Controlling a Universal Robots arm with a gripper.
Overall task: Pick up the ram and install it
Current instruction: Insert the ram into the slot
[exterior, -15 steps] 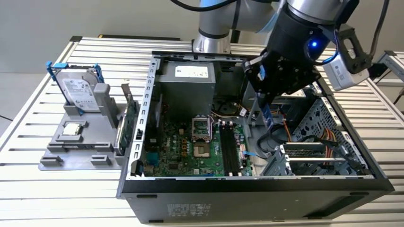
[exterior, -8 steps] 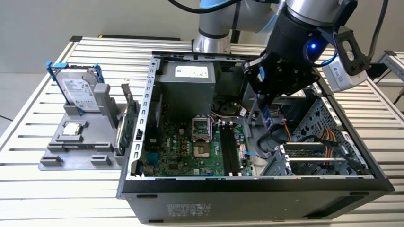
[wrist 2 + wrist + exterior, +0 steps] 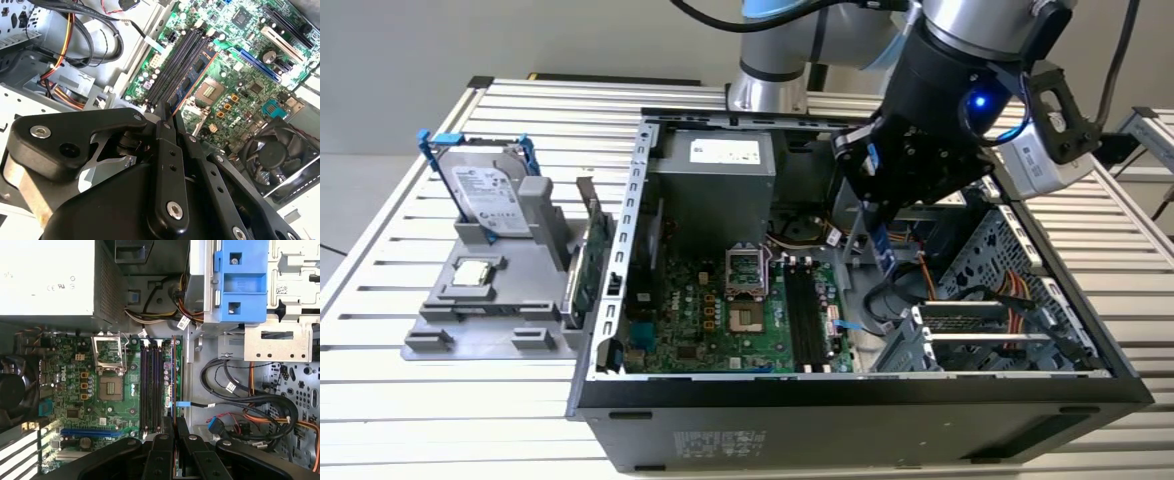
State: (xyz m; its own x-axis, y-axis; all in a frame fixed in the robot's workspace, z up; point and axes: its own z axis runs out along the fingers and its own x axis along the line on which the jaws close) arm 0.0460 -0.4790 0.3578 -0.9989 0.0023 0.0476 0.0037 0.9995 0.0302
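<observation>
Inside the open case (image 3: 854,392), jaws clamp the ram (image 3: 195,75); memory slots (image 3: 150,385) just beside.

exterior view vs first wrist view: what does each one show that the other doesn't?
Exterior view adds: the arm, the slatted table, and, beside the PC case, a hard drive standing in a gray holder.
First wrist view adds: the blue drive bracket and the black fan.
Both: the hand shut on the ram inside the case, the empty memory slots, the open CPU socket and the power supply.
</observation>
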